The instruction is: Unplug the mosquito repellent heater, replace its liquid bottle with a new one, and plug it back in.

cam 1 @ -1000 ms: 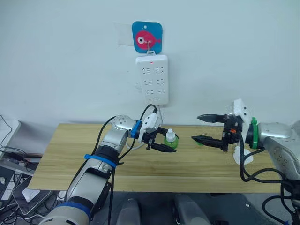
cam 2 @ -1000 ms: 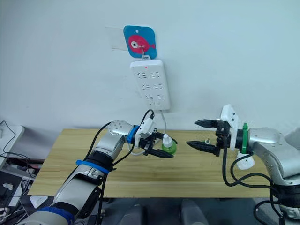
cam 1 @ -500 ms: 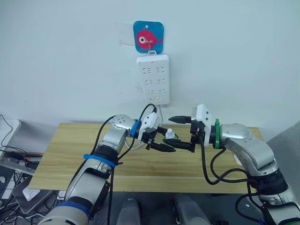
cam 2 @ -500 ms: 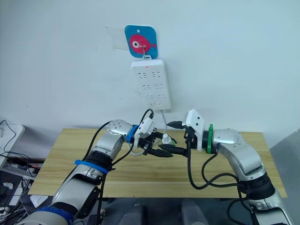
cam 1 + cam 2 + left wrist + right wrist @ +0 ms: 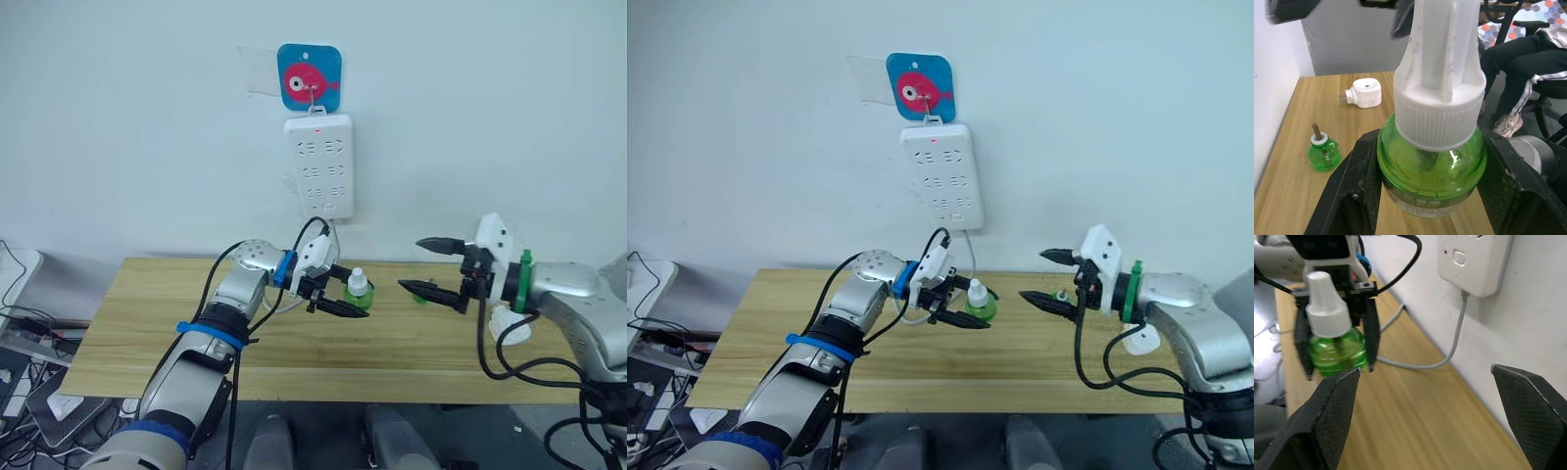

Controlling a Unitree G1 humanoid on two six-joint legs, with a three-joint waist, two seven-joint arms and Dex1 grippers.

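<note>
The small rounded white plastic mosquito repellent heater [image 5: 1366, 93] lies unplugged on the wooden worktop [image 5: 147, 323], near an uncapped green liquid bottle [image 5: 1323, 152]; it looks light, rigid and smooth, best gripped across its flat sides. The left gripper [image 5: 340, 295] pinches a capped green liquid bottle [image 5: 359, 292] by its belly above the worktop. The right gripper [image 5: 427, 265], fingers spread, hovers well apart, pointing toward it.

We count two green liquid bottles: one with a tall white cap [image 5: 1437, 83], centre frame, and one uncapped with a brown wick [image 5: 1323, 150], lower left. There is one small white plug-in heater [image 5: 1366, 93], one long white power strip [image 5: 318, 164], and one wooden table [image 5: 147, 323].
</note>
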